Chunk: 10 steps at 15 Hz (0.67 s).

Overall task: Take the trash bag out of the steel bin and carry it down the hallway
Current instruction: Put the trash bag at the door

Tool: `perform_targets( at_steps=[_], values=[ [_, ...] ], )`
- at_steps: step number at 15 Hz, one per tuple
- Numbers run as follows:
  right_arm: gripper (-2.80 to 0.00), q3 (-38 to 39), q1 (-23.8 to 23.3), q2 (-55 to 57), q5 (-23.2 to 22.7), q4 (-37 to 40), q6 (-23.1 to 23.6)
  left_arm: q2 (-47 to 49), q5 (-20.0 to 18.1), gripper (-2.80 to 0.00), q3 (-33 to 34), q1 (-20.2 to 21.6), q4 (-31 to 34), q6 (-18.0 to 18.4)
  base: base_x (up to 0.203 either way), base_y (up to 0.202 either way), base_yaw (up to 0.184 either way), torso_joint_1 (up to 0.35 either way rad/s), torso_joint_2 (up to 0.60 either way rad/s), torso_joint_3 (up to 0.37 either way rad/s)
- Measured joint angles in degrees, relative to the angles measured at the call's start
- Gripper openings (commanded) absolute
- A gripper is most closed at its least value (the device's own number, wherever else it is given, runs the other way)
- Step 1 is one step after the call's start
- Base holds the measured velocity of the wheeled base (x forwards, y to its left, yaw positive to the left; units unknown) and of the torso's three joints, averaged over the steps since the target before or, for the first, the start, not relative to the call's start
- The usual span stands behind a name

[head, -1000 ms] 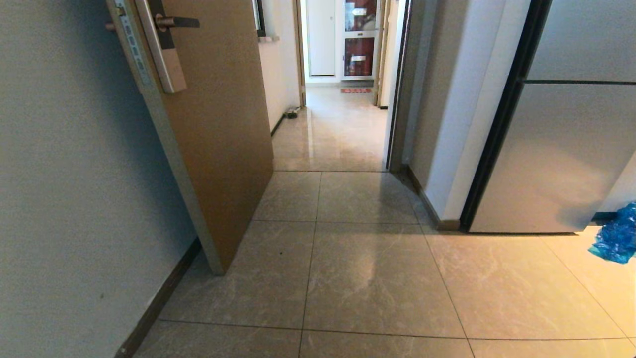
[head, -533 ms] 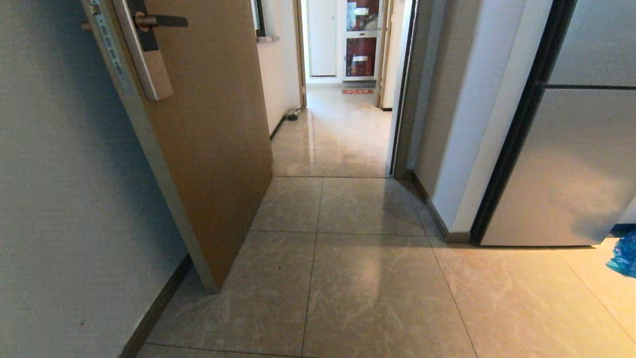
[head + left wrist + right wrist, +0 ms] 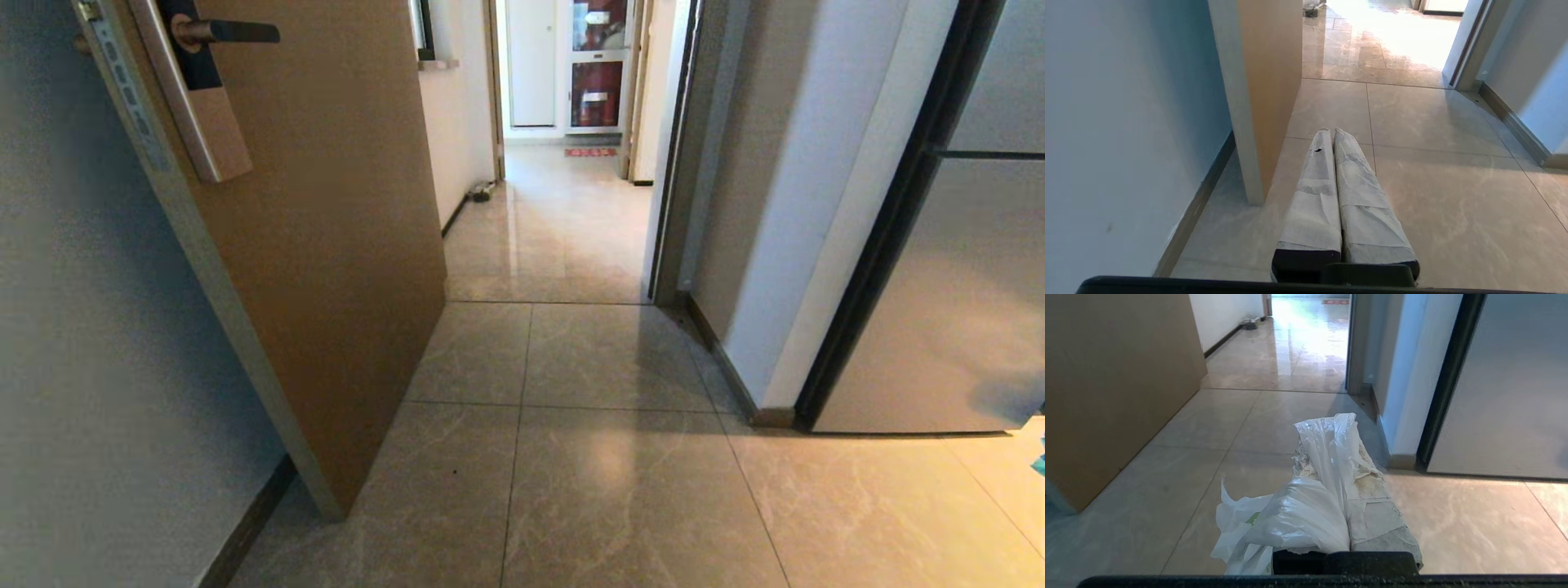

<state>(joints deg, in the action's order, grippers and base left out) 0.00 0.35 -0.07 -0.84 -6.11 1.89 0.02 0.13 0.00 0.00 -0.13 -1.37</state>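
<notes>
A: Where is the thin white translucent plastic trash bag (image 3: 1294, 514) seen?

B: It is pinched between the pressed-together fingers of the right claw (image 3: 1327, 428) and is draped over them, above the glossy beige marbled tile floor (image 3: 1216, 428).

A: And the left claw (image 3: 1331, 131)?

B: Its paper-wrapped fingers are pressed together on nothing, beside the open brown door (image 3: 1265, 81). The hallway (image 3: 563, 220) is seen ahead through the doorway.

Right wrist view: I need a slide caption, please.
Right gripper shut on the trash bag, facing the doorway to the hallway.
</notes>
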Motion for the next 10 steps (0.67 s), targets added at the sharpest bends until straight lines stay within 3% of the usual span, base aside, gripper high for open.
perform_targets(
  at_steps=[10],
  values=[
    [-2.80,0.00,0.00,0.00,-0.01,0.03,-0.02,0.00,0.02,-2.80,0.00,0.00,0.00,-0.11,0.192,0.000,0.001,0.003,0.00,0.002]
  ],
)
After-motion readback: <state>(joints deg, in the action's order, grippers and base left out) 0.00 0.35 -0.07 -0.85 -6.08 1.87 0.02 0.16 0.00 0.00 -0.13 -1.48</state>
